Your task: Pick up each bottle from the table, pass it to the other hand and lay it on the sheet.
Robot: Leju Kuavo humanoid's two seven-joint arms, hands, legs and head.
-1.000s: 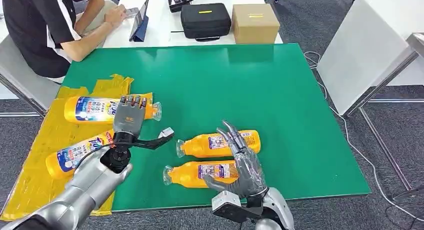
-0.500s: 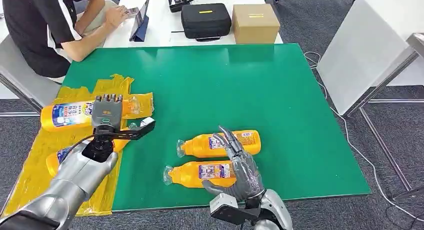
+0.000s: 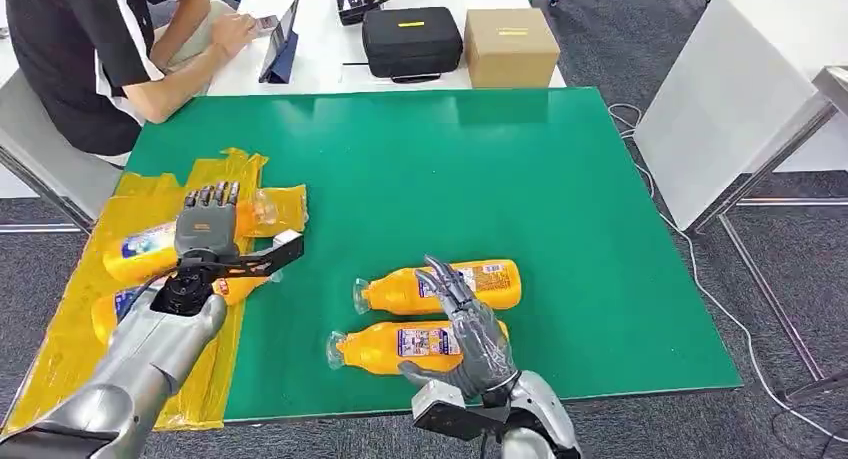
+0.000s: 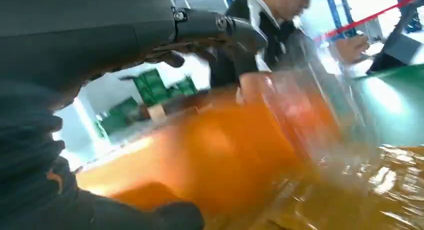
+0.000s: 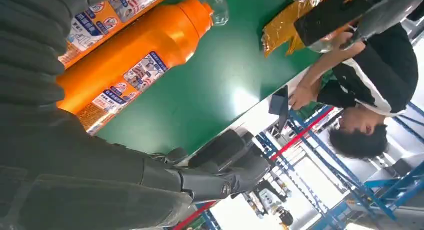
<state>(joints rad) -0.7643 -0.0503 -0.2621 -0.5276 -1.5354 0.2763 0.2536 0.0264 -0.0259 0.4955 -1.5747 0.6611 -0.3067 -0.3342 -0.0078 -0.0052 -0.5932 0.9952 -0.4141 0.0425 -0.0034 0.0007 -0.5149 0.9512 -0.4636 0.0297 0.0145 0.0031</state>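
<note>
Silver tubular arms, left hand (image 3: 208, 229) grey-backed, right hand (image 3: 470, 334) with dark fingers (image 3: 440, 277)

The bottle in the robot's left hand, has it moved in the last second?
Yes. The left hand has carried the orange bottle leftward over the yellow sheet.

We note glossy orange plastic bottles (image 3: 438, 285) with clear caps and printed paper-like labels. The yellow sheet (image 3: 75, 334) is crinkled, shiny film. The green surface (image 3: 480, 169) looks somewhat glossy and smooth. Both arms are brushed silver metal.
</note>
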